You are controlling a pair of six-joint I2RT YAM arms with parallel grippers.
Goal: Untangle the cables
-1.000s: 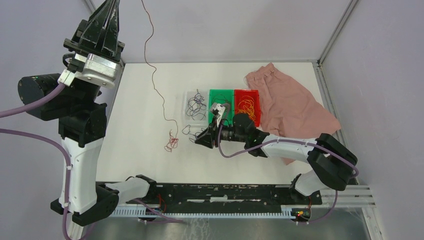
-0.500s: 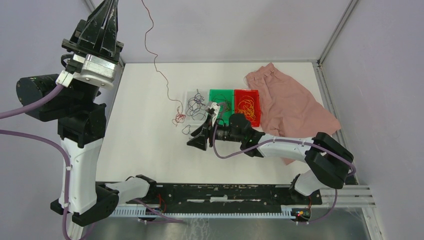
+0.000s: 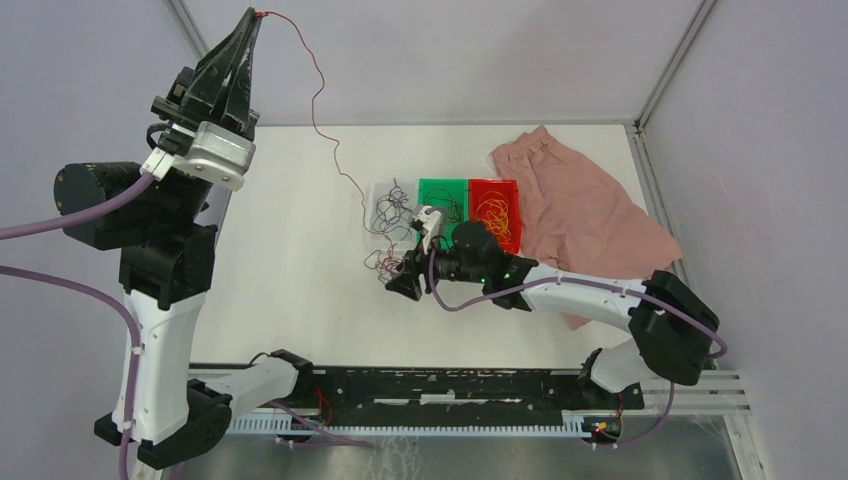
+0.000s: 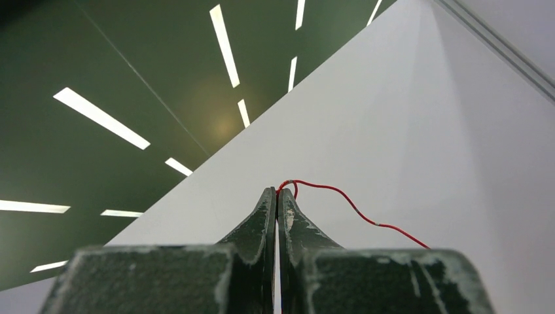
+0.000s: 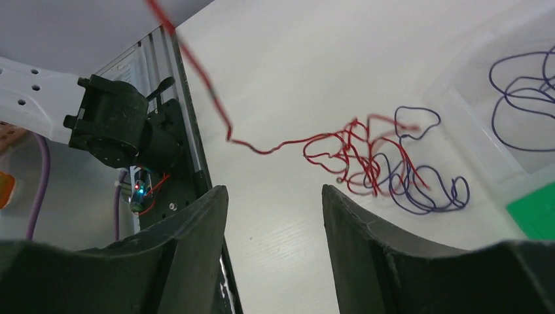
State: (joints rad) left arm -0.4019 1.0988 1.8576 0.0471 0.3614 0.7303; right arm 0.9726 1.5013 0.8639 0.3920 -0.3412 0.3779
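My left gripper is raised high at the back left and shut on the end of a thin red wire; the left wrist view shows the wire pinched at the closed tips. The strand hangs down to a red tangle on the table, mixed with a dark purple wire, at the near edge of a clear tray. My right gripper is open and empty, low over the table, just short of the tangle. More purple wires lie in the clear tray.
A green tray and a red tray holding orange-yellow wires stand right of the clear one. A pink cloth lies at the back right. The rail with the arm bases runs along the near edge.
The left gripper has moved slightly lower with the red wire. The red tangle has slid right across the table to the clear tray. The right gripper shifted slightly near it.
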